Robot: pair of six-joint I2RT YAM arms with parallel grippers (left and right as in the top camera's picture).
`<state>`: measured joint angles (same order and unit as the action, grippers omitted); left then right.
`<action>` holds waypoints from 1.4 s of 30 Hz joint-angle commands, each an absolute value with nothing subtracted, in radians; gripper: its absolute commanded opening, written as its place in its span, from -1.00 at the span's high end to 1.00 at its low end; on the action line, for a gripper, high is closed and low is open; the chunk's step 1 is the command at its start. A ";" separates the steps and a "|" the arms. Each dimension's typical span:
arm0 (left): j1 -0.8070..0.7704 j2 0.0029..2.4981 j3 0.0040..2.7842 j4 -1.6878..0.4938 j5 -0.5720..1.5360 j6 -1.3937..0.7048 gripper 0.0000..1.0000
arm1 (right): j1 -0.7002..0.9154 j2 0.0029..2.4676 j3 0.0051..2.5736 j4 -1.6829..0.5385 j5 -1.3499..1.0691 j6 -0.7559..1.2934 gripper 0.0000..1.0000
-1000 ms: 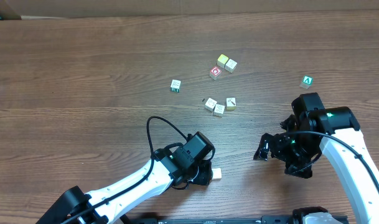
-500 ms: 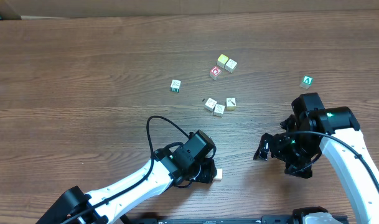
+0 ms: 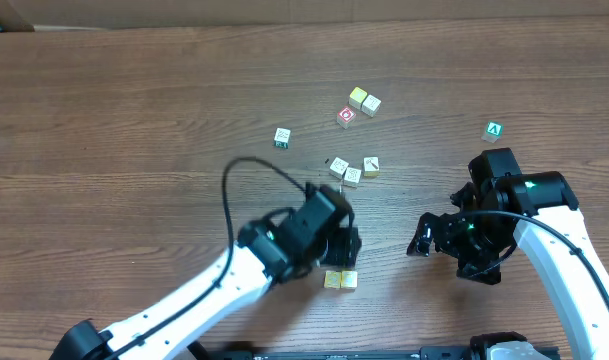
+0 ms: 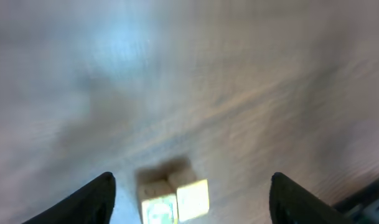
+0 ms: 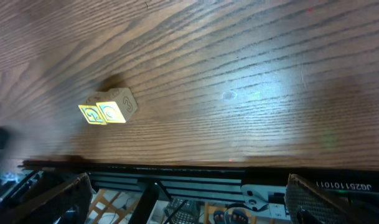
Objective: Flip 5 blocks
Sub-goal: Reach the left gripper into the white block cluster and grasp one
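Two robot arms work over a brown wood-grain surface (image 3: pixel 134 100), reaching in from its near edge. The white-and-black left arm (image 3: pixel 224 285) slants from the lower left corner toward the middle, with a black cable looping over it. The matching right arm (image 3: pixel 559 250) bends in from the lower right corner.

The left pincer (image 4: pixel 190 183) stands wide. In the blurred wrist view its two dark fingertips (image 4: pixel 99 199) are far apart and touch nothing. The right pincer (image 5: pixel 195 193) is spread wide too, empty, hanging over bare wood near the surface's front edge.

A pair of small pale-yellow wooden blocks (image 3: pixel 340 281) lies side by side, touching, just beside the left pincer on its near-edge side. The right wrist view shows dark printed marks on their faces. Farther back, near the middle, a cluster of three cream wooden blocks (image 3: pixel 352 170) sits close together.

Beyond the cluster is a red-marked white cube (image 3: pixel 346 116). Just beside it are two pale cubes (image 3: pixel 364 101), one yellow and one cream, touching each other. A lone white cube with green print (image 3: pixel 282 137) rests to the left of these groups. A green "A" cube (image 3: pixel 494 130) sits apart at the right, beyond the right arm.
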<state>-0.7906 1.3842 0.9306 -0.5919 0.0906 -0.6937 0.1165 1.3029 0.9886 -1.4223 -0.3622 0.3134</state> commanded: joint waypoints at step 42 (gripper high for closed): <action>-0.526 2.269 1.752 -0.826 0.184 -0.167 -0.43 | 0.112 1.303 1.007 -1.452 -0.368 0.308 -1.00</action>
